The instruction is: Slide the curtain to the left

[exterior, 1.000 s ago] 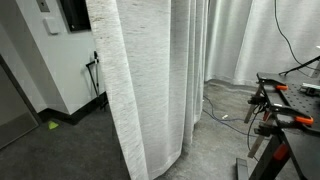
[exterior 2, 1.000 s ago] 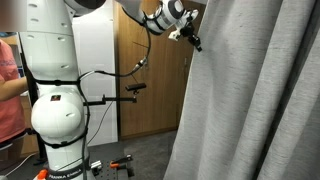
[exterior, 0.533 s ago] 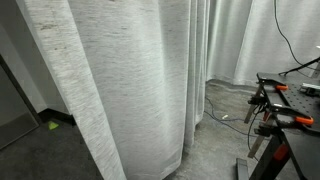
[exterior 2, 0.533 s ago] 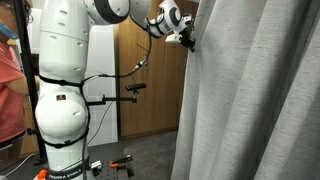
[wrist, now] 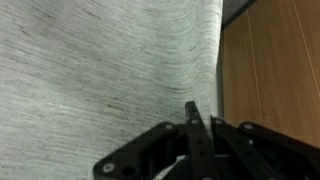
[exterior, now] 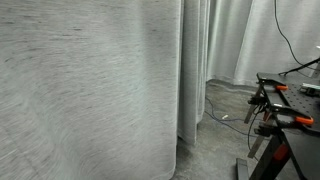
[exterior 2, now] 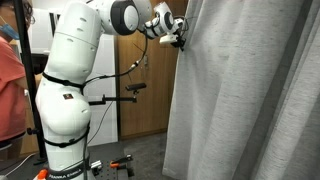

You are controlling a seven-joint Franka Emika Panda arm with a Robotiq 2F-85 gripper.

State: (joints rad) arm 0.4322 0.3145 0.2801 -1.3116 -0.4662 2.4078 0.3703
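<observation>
Tall off-white pleated fabric curtain with horizontal streaks [exterior 2: 245,100]: hung floor-length, long axis vertical, leading edge met by gripper [exterior 2: 177,33]. Fingers [wrist: 190,118] seen drawn together; any hold on fabric cannot be told.

Soft even indoor light; dim, blurry wrist view.

No text, label, number or sign can be read in any view, save on the robot arm's base. At the lower left of an exterior view, the white base of the robot arm [exterior 2: 62,160] carries faint dark lettering, 'FRANKA EMIKA'. The streaks across the curtain [exterior: 90,90] are weave, not writing.
</observation>
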